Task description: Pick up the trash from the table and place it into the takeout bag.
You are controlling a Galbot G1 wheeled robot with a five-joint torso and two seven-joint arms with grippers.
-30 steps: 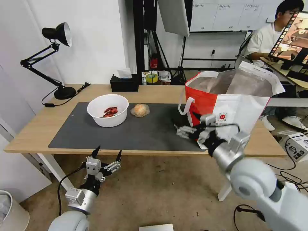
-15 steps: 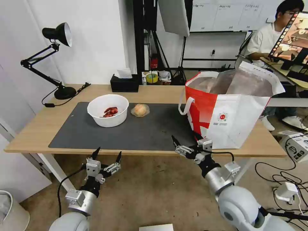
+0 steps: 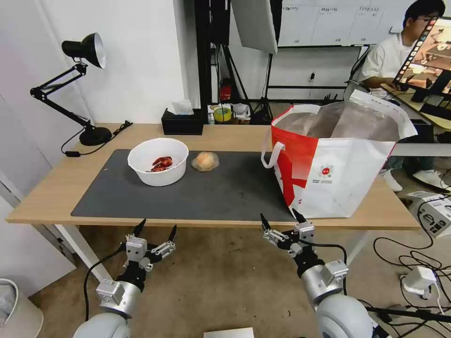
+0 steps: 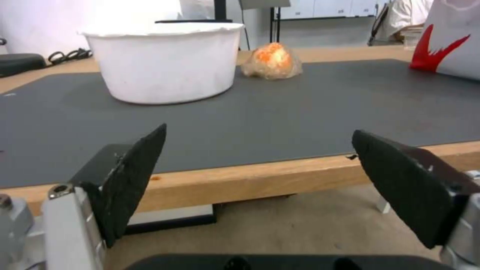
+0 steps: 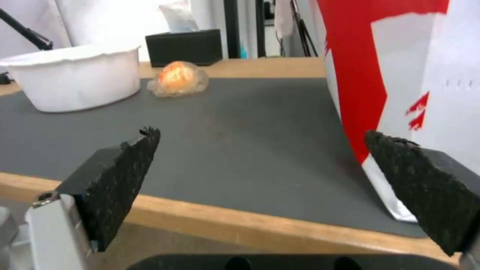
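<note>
Left end effector (image 3: 154, 230) open, empty, below the surface's (image 3: 56, 185) front edge. Bowl (image 3: 158, 161) with red scraps on the mat (image 3: 225, 192), toward the left-back; light, stiff, grab the rim. Wrapped lump (image 3: 205, 161) beside it: soft, slippery film, pinch across. Right end effector (image 3: 281, 219) open, empty, below front edge. Bag (image 3: 338, 164) upright at right end. Cluttered room, lamp (image 3: 75, 75) back-left corner.
</note>
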